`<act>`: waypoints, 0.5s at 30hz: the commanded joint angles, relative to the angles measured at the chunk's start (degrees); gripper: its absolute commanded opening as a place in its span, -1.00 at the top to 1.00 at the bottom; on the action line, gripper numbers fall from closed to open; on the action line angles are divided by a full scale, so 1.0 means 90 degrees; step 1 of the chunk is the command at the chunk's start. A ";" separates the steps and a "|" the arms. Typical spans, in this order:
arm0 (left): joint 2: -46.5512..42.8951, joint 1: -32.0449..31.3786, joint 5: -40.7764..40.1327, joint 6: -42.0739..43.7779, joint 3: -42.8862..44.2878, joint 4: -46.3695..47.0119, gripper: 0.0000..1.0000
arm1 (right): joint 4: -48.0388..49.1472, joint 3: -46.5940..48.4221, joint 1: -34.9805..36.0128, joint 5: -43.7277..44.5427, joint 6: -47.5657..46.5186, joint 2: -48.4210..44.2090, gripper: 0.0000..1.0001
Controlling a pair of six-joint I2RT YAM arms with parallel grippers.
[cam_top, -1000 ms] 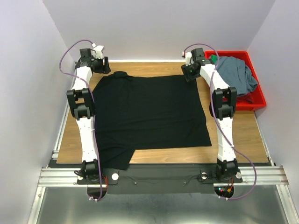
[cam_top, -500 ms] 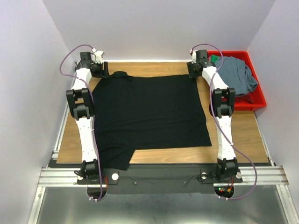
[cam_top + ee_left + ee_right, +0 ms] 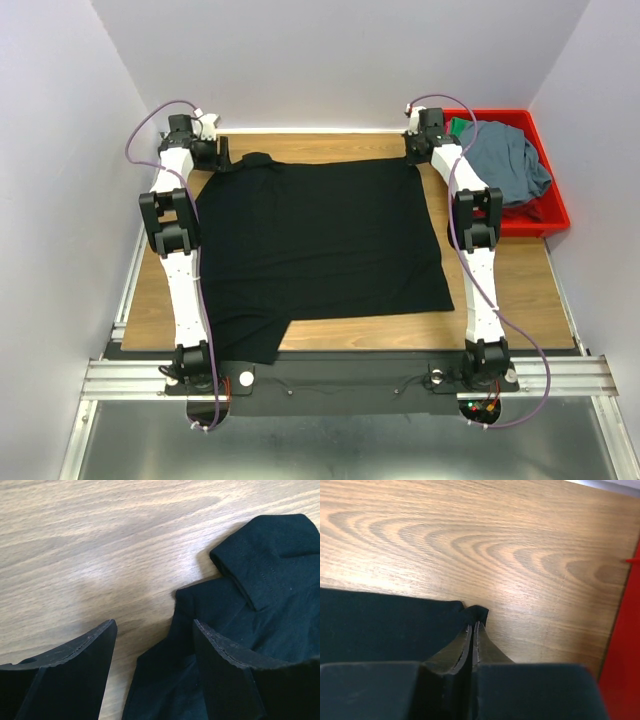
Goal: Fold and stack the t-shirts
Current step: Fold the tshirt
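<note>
A large black t-shirt (image 3: 320, 235) lies spread flat on the wooden table (image 3: 500, 290). My right gripper (image 3: 473, 625) is shut on the black t-shirt's far right corner (image 3: 476, 613), pinching a small peak of cloth. My left gripper (image 3: 154, 625) stands open at the far left, astride the shirt's edge (image 3: 165, 655) beside the folded collar (image 3: 265, 560), one finger over bare wood, the other over cloth. In the top view the left gripper (image 3: 225, 155) and the right gripper (image 3: 412, 152) sit at the shirt's two far corners. A grey-blue t-shirt (image 3: 510, 160) and a bit of a green one (image 3: 458, 126) lie in the bin.
A red plastic bin (image 3: 552, 215) stands at the far right of the table; its red wall (image 3: 622, 645) shows close to my right gripper. White walls close in the table at the back and sides. Bare wood runs along the far edge and the right side.
The right gripper has gone from open to shut, pinching the shirt's far right corner. Both grippers have settled at the shirt's far edge, the left shifting slightly toward the near side.
</note>
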 commanded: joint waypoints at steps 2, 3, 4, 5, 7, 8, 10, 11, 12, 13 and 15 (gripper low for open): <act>-0.0301 0.0072 0.0163 -0.0046 0.0358 -0.0077 -0.48 | 0.0130 -0.0171 -0.0039 -0.0189 0.0024 0.0174 0.99; -0.0281 0.0082 0.0212 -0.0075 0.0484 -0.0077 -0.47 | 0.0130 -0.0171 -0.0049 -0.0198 0.0014 0.0154 0.99; -0.0233 0.0072 0.0396 -0.0095 0.0563 -0.0077 -0.41 | 0.0130 -0.0181 -0.0059 -0.0228 0.0014 0.0115 0.99; -0.0223 0.0082 0.0514 -0.0095 0.0564 -0.0077 -0.38 | 0.0140 -0.0181 -0.0059 -0.0247 0.0004 0.0086 0.99; -0.0174 0.0053 0.0709 -0.0154 0.0573 -0.0047 -0.31 | 0.0140 -0.0200 -0.0059 -0.0267 -0.0006 0.0027 0.99; -0.0155 0.0053 0.0778 -0.0183 0.0564 -0.0038 -0.26 | 0.0140 -0.0220 -0.0059 -0.0286 -0.0025 -0.0012 0.99; -0.0067 0.0033 0.0925 -0.0261 0.0602 -0.0038 -0.09 | 0.0140 -0.0230 -0.0059 -0.0296 -0.0035 -0.0061 0.99; -0.0028 0.0033 0.0945 -0.0300 0.0603 -0.0038 -0.07 | 0.0140 -0.0230 -0.0059 -0.0296 -0.0045 -0.0071 0.99; 0.0002 0.0043 0.0993 -0.0378 0.0632 -0.0047 -0.04 | 0.0140 -0.0239 -0.0069 -0.0296 -0.0064 -0.0109 0.99; 0.0060 0.0043 0.1003 -0.0388 0.0671 -0.0057 -0.03 | 0.0140 -0.0249 -0.0078 -0.0296 -0.0074 -0.0129 0.99; 0.0080 0.0043 0.0876 -0.0466 0.0691 -0.0028 -0.12 | 0.0140 -0.0278 -0.0098 -0.0296 -0.0084 -0.0178 0.99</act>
